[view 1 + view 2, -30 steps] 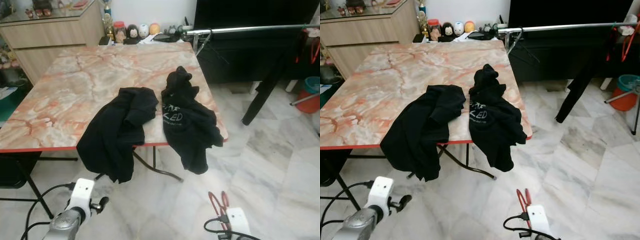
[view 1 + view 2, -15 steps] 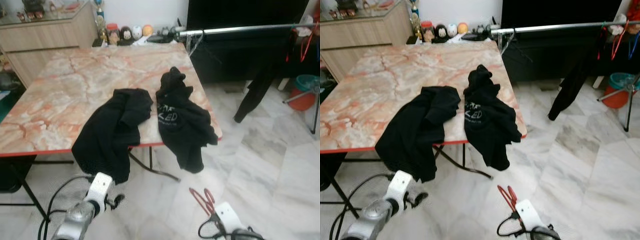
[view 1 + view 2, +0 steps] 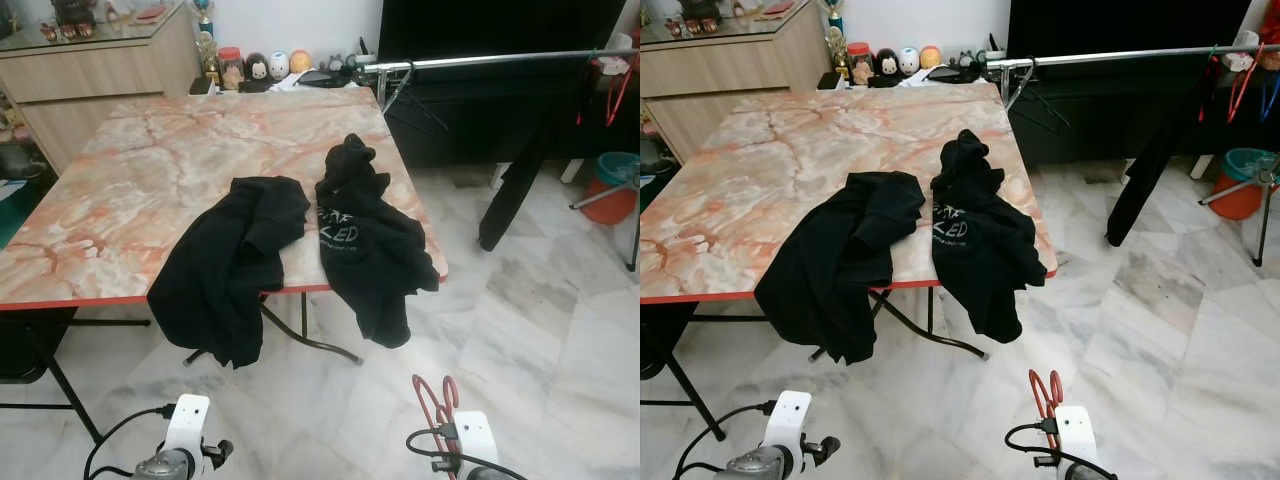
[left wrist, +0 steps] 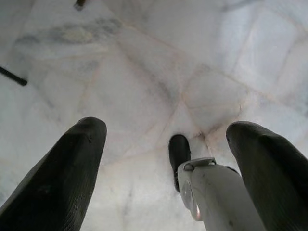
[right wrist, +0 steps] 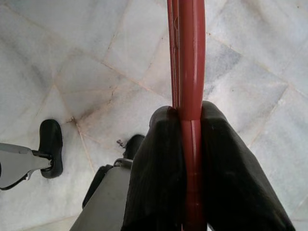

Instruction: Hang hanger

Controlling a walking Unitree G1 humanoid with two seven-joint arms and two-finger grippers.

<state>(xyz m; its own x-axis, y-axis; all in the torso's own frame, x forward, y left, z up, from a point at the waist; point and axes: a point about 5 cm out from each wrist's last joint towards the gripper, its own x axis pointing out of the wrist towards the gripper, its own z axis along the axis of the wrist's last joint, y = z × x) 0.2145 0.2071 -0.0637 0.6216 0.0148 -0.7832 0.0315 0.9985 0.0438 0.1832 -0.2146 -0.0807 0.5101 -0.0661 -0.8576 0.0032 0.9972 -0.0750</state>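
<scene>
Right gripper (image 5: 192,159): you hold the thin red plastic hanger (image 5: 186,62) pinched flat between both black fingers, low over the pale marble floor (image 3: 1160,330).
Left gripper (image 4: 168,163): you have it spread wide, empty, hanging low.
Change: your view has swung back a little from half a second ago; the silver clothes rail (image 3: 1120,55) sits far off, beyond the orange marble table (image 3: 760,160) with two black garments (image 3: 900,240).
Meaning: the grip is secure, but you likely must walk closer to the rail.

Two black garments (image 3: 228,265) (image 3: 370,240) lie on one table (image 3: 120,190); one red hanger (image 5: 186,72); perhaps two more hang far off.
</scene>
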